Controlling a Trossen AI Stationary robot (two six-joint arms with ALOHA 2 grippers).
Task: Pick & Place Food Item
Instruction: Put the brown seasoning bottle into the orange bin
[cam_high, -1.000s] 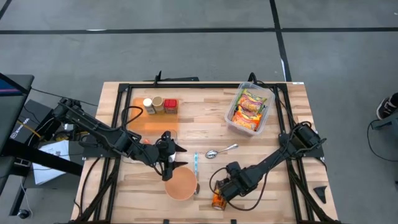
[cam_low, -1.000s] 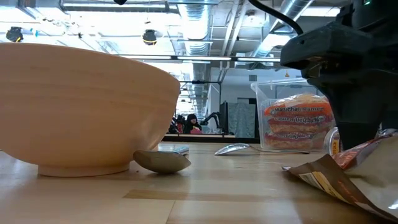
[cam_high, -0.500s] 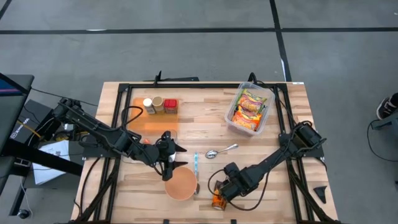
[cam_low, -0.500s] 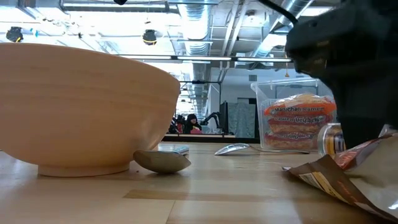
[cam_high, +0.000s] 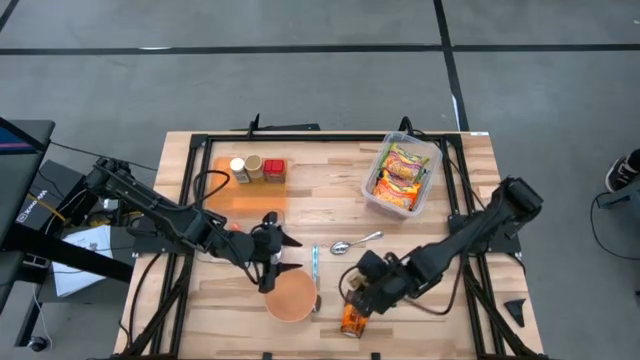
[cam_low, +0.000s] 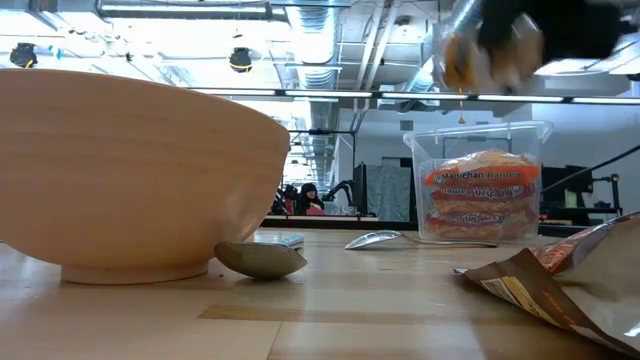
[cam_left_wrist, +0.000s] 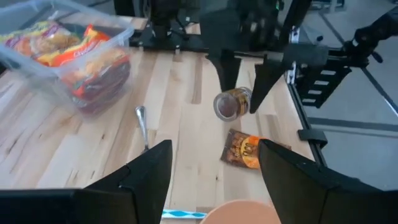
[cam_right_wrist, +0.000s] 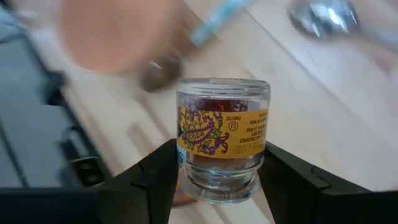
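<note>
My right gripper is shut on a small glass jar with a yellow label, high above the table's near middle. The jar also shows in the left wrist view and, blurred, at the top of the low view. An orange-brown snack packet lies flat on the table below it. My left gripper is open and empty, just over the far left rim of a tan bowl. My right gripper pinches the jar's glass sides between its two fingers. The fingers come from above, pointing down, and lie across the jar. The jar is lifted clear of the table and lies about level, one round end toward my left arm.
A clear bin of noodle packets stands at the far right. A metal spoon and a blue-white utensil lie mid-table. Three spice jars stand at the far left. A wooden spoon lies by the bowl.
My right gripper has gone up with the jar and a little toward the table's far edge. The jar, low beside the packet a second ago, is now lifted well clear of the table. The packet has stayed where it was.
</note>
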